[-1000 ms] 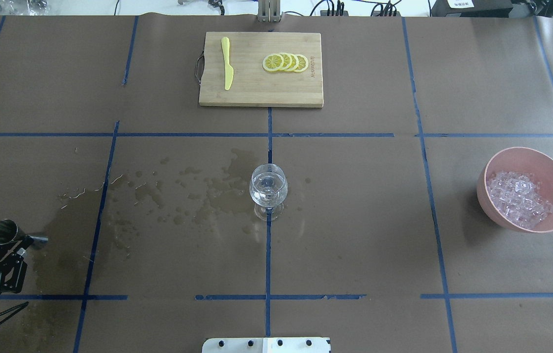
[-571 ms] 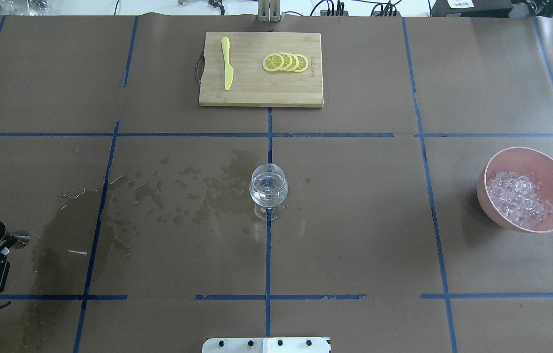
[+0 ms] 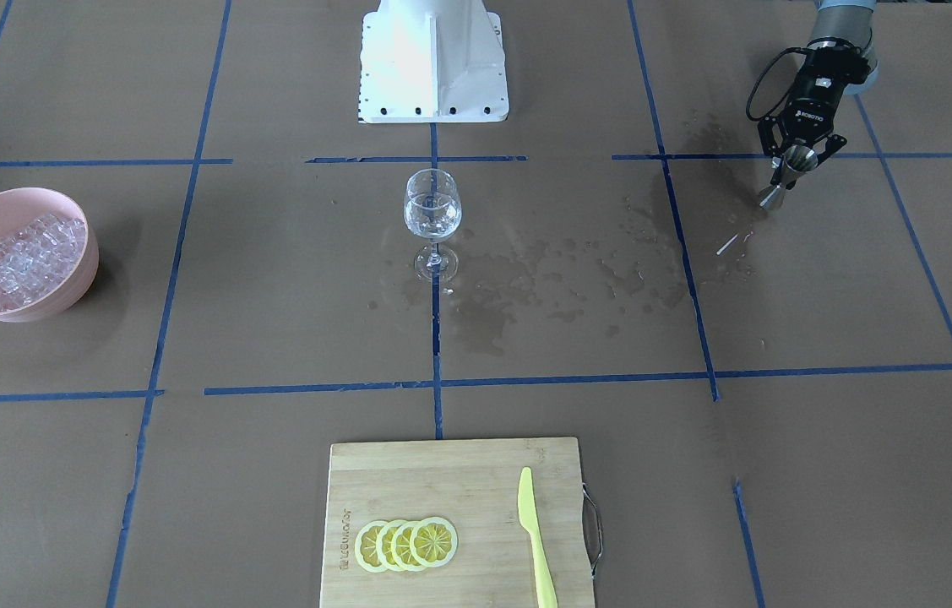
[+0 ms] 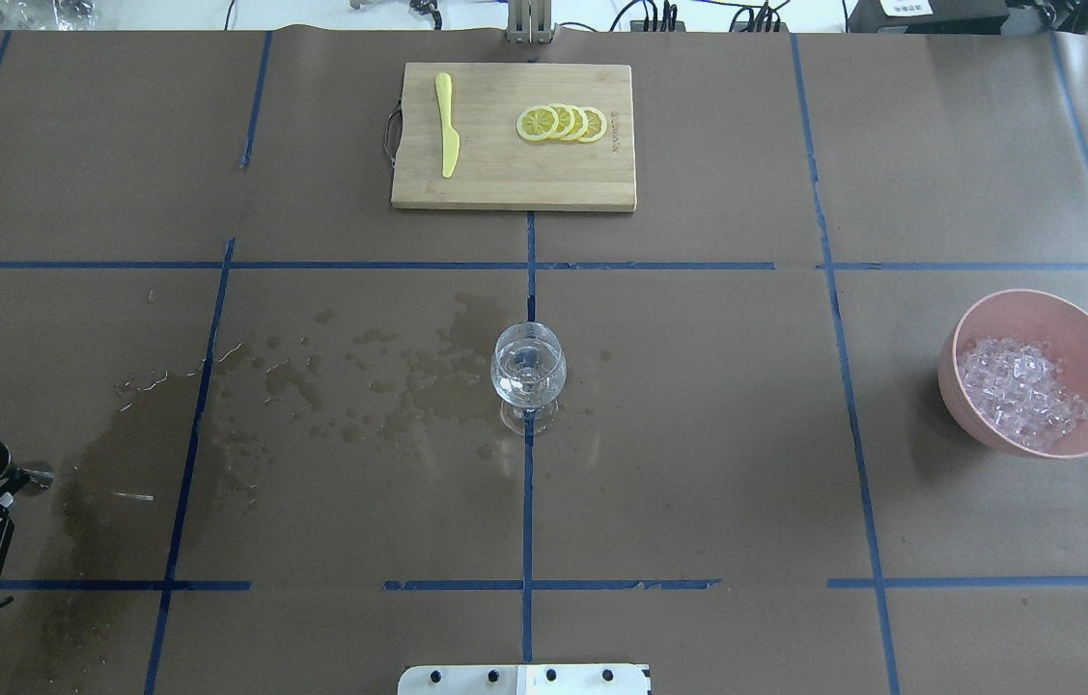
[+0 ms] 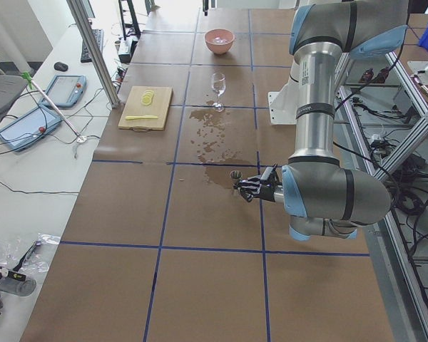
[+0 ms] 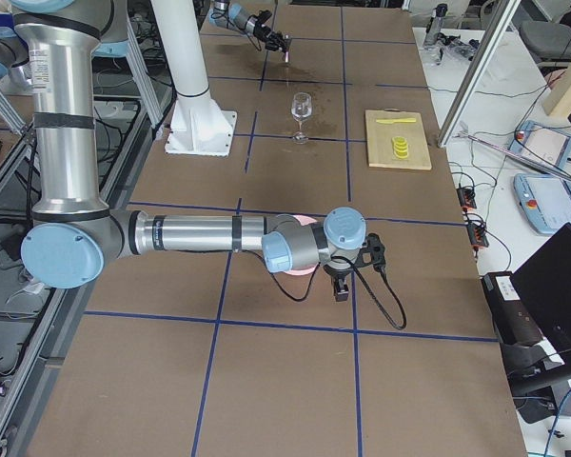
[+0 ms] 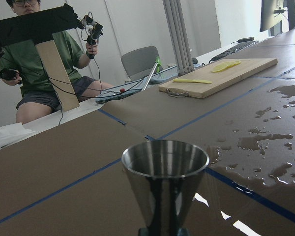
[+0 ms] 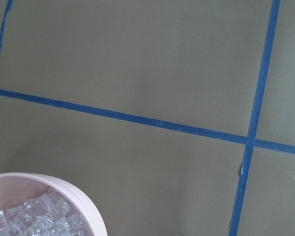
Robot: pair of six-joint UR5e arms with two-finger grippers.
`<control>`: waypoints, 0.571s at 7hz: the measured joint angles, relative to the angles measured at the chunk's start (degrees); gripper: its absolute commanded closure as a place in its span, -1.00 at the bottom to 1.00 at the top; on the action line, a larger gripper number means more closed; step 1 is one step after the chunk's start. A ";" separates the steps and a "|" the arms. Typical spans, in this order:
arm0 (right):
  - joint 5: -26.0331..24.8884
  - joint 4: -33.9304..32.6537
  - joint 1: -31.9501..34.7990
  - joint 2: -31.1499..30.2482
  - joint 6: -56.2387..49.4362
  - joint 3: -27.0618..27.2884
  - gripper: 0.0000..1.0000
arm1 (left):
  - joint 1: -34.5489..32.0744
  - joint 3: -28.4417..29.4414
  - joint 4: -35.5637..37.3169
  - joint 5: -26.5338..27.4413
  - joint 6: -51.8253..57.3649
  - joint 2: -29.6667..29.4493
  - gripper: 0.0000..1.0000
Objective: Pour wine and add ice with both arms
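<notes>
Two end effectors are in service. The left end effector (image 3: pixel 795 160) is pinching a polished steel, cone-shaped jigger (image 3: pixel 774 192) at its waist, mouth upward, over the brown paper-covered surface (image 4: pixel 698 463). Dark wet stains (image 4: pixel 389 386) begin just beside this end effector and run away from it toward a clear stemmed wine glass (image 3: pixel 432 211), which stands well apart from it. The wine (image 4: pixel 527 375), a small colourless measure, sits inside that glass.

The right end effector (image 6: pixel 343 286) hangs just beside a round pink bowl (image 4: pixel 947 372). Only the side view shows it, so whether its fingers are spread or pressed together cannot be told. The ice (image 4: pixel 1021 391), a heap of small clear cubes, lies in that bowl.
</notes>
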 measured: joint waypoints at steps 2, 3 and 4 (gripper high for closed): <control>0.00 0.00 -0.01 -0.04 0.02 0.05 -1.00 | 0.24 0.45 -0.64 -0.10 -6.43 -0.08 1.00; 0.00 0.00 -0.03 -0.02 0.00 -0.07 -1.00 | 0.40 0.87 -0.47 -0.03 -7.70 -0.09 1.00; 0.01 0.00 -0.04 -0.01 0.00 -0.12 -1.00 | 0.58 1.37 -0.15 0.10 -8.16 -0.09 1.00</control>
